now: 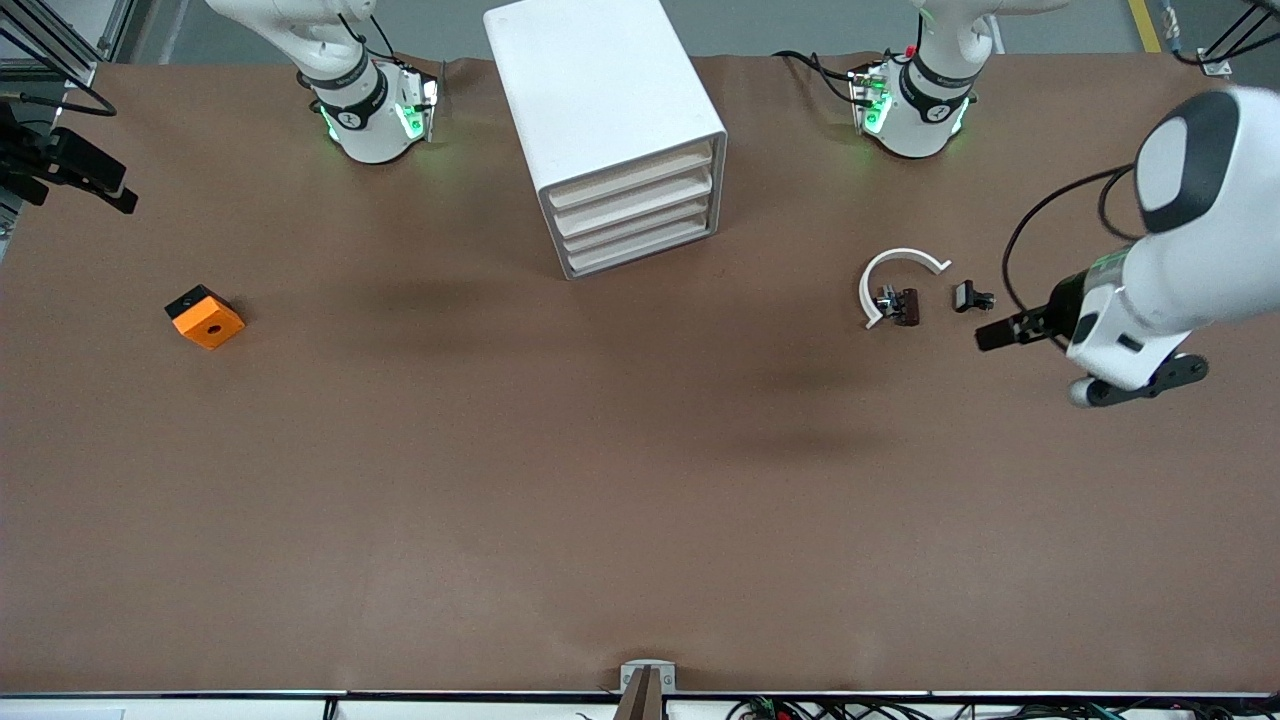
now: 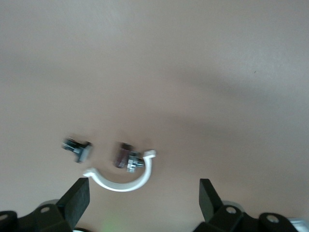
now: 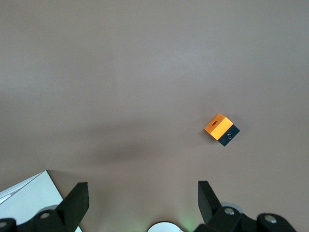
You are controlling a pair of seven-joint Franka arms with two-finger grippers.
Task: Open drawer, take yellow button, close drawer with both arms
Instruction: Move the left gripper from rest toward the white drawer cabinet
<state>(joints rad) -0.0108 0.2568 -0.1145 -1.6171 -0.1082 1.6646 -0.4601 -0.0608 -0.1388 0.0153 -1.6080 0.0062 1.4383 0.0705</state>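
The white cabinet stands on the table between the two arm bases, and its corner shows in the right wrist view. The drawer, uppermost of four cream fronts, sits flush like the others. The button is hidden. My left gripper hangs open and empty high over the table by a white ring, at the left arm's end. My right gripper is open and empty, high over bare table near its own base, and shows at the left edge of the front view.
An orange square block with a hole lies toward the right arm's end. A white open ring lies with one small black clip inside it and another beside it.
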